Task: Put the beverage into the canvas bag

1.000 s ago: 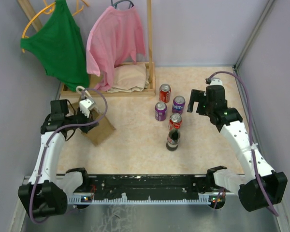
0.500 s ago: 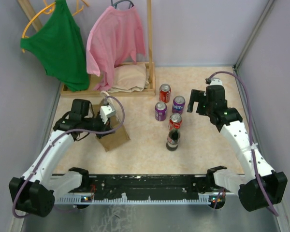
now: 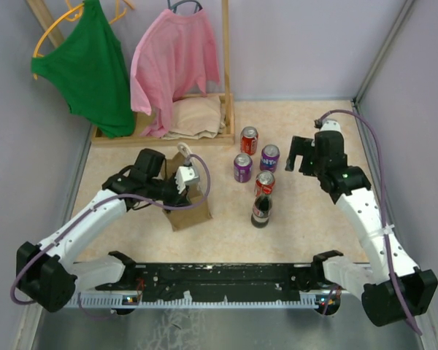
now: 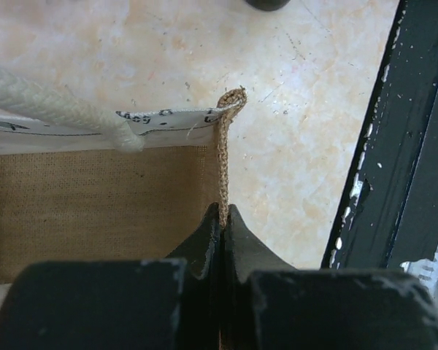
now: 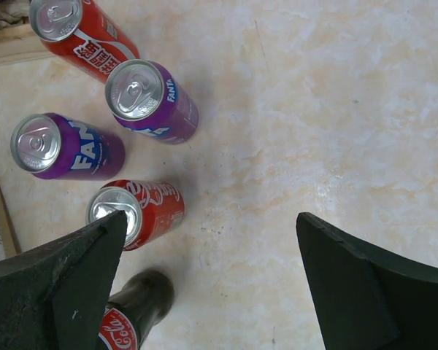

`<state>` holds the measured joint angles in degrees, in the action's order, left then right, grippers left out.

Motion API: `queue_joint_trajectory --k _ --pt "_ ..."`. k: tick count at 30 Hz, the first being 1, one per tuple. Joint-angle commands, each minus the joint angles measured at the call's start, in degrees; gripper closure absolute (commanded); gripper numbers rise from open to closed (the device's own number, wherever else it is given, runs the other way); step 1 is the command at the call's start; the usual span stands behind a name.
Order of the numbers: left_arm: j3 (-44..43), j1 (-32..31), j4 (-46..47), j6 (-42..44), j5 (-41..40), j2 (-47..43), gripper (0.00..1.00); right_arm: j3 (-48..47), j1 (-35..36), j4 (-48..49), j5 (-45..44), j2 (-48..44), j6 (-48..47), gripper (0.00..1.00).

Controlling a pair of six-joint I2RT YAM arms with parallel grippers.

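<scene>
The tan canvas bag [image 3: 187, 205] with white loop handles stands left of centre. My left gripper [image 3: 183, 182] is shut on its top edge; the left wrist view shows the fingers pinching the woven rim [image 4: 223, 157] beside a white rope handle [image 4: 55, 109]. The beverages stand in the middle: a dark Coca-Cola bottle [image 3: 261, 209], a red Coke can [image 3: 264, 182], two purple Fanta cans [image 3: 242, 167] [image 3: 269, 157] and a red can [image 3: 249, 139]. My right gripper [image 3: 300, 154] is open and empty, right of the cans. In the right wrist view the bottle [image 5: 131, 317] sits by its left finger.
A wooden rack [image 3: 160, 137] at the back holds a green top [image 3: 95, 69], a pink shirt [image 3: 177, 62] and a folded beige cloth [image 3: 195, 117]. Walls close in on the left and right. The black base rail [image 3: 219, 281] runs along the near edge.
My left arm has carried the bag to the right and nearer, toward the cans and bottle. The right arm has shifted only slightly.
</scene>
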<state>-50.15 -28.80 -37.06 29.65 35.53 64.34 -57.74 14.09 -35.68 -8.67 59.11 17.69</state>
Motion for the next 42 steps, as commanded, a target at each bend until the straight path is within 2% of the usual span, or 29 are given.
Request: queue_joint_trajectory --k 1,15,33,34,36,38,40,42 --pt "-2.96 -4.35 2.85 1.50 -0.55 1.99 1.00 0.22 0.24 -0.04 -1.57 -2.95 0.30 0.01" --pt "-5.69 -14.35 4.98 7.48 -1.51 8.88 1.00 1.02 0.20 -2.15 -3.40 -5.40 0.68 0.01" --pt "-6.10 -16.81 4.27 12.32 -1.76 10.49 1.00 0.87 0.24 -3.17 -4.53 -5.64 0.27 0.01" --pt "-6.17 -16.88 4.27 12.16 -2.07 10.40 0.96 0.81 0.24 -3.17 -4.46 -5.60 0.32 0.01" --pt "-6.38 -16.88 4.50 11.66 -3.13 10.12 0.64 0.87 0.24 -3.17 -4.44 -5.59 0.32 0.01" --pt "-6.66 -16.90 4.85 10.97 -4.36 9.68 0.40 0.87 0.22 -3.09 -4.20 -5.50 0.40 0.01" --pt "-6.86 -16.91 5.45 10.40 -5.58 9.15 0.27 0.87 0.24 -2.93 -3.95 -5.42 0.49 0.01" --pt "-7.25 -16.88 5.62 10.04 -6.75 8.74 0.19 0.86 0.24 -2.74 -3.68 -5.37 0.56 0.01"
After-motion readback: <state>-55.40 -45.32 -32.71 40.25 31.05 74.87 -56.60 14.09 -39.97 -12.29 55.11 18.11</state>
